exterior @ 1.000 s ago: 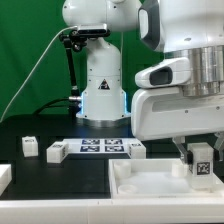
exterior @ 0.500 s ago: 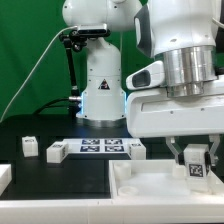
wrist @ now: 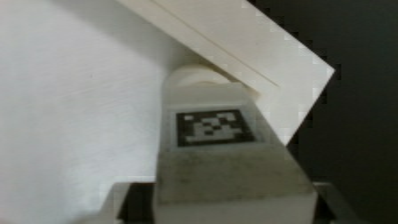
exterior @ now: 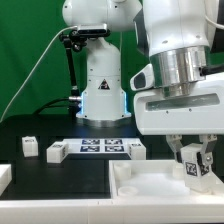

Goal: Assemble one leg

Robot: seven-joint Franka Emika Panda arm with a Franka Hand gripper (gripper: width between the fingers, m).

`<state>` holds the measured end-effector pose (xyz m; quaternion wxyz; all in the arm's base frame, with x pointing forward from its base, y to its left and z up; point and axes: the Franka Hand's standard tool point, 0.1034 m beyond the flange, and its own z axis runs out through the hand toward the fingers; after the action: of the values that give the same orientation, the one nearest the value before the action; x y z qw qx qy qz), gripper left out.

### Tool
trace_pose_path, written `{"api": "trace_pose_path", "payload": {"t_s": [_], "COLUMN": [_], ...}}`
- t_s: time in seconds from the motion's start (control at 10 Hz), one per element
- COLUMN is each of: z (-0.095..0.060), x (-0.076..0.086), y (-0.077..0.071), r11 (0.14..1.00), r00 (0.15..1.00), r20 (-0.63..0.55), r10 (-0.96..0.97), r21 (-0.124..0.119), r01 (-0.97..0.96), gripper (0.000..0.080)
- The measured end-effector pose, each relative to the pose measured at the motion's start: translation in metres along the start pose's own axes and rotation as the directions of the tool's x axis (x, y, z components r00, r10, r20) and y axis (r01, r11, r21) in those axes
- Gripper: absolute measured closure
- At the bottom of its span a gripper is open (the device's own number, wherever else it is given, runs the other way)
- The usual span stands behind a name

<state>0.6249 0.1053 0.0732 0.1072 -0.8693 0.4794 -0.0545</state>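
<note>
White plastic leg [wrist: 217, 128] sits clamped in the claw [exterior: 193, 171], its end in the corner of the tray piece [exterior: 135, 181] beneath it. If tilted, it may jam or slip when pressed down.

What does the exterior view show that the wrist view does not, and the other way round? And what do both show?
Only the exterior view: the arm's base, the green backdrop, the marker board, loose white blocks beside it, and the gripper from outside. Only the wrist view: the marker tag on the leg head-on, and the leg's tip close to an edge of the large white square piece. Both: the leg held in the gripper, its end in that piece's corner.
</note>
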Motion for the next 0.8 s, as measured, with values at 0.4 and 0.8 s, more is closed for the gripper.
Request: {"api": "trace_pose_path", "payload": {"t_s": [0.4,0.8], "z": [-0.002,-0.005], "x": [-0.008,-0.018], "y": [-0.005,-0.016], "r11": [0.956,0.667], "r00": [0.956,0.67], "r20": [0.019,0.035], "r10": [-0.294,-0.742], "r21": [-0.02,-0.067], "r01": [0.294,0.742], "gripper": [0.0192,0.0151]}}
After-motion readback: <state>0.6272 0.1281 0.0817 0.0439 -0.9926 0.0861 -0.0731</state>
